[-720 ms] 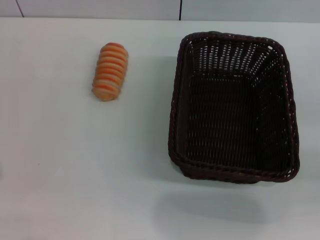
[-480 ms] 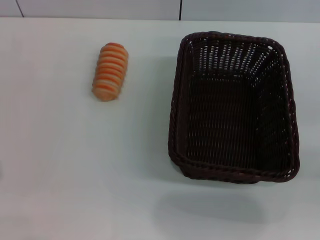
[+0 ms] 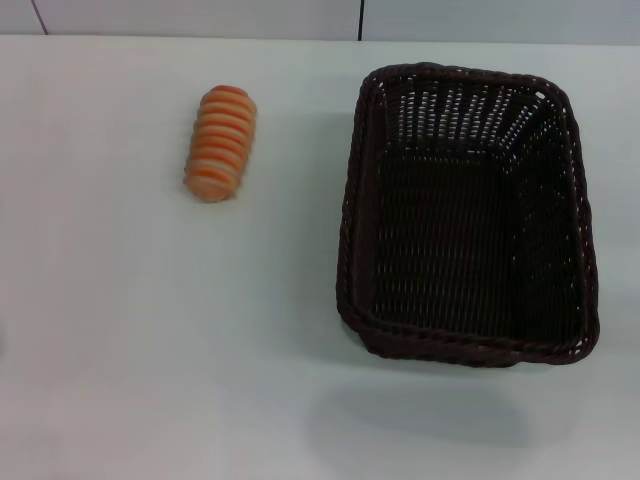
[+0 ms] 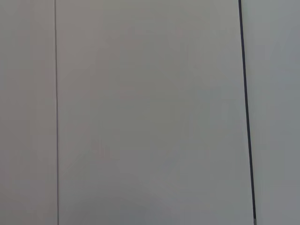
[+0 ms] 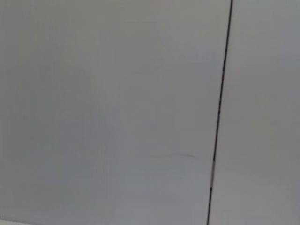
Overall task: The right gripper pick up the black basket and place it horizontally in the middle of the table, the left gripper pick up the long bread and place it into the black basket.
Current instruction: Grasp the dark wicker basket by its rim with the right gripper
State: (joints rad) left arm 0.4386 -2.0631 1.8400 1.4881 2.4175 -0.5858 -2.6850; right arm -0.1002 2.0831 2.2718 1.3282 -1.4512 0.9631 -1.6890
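Note:
The black basket [image 3: 467, 215] stands on the white table [image 3: 150, 350] at the right, its long side running away from me, empty inside. The long bread [image 3: 221, 142], orange with pale cross ridges, lies on the table at the far left, well apart from the basket. Neither gripper shows in the head view. Both wrist views show only plain grey panels with a dark seam.
The table's far edge [image 3: 200, 38] meets a grey wall with dark seams. Bare tabletop lies between the bread and the basket and along the front.

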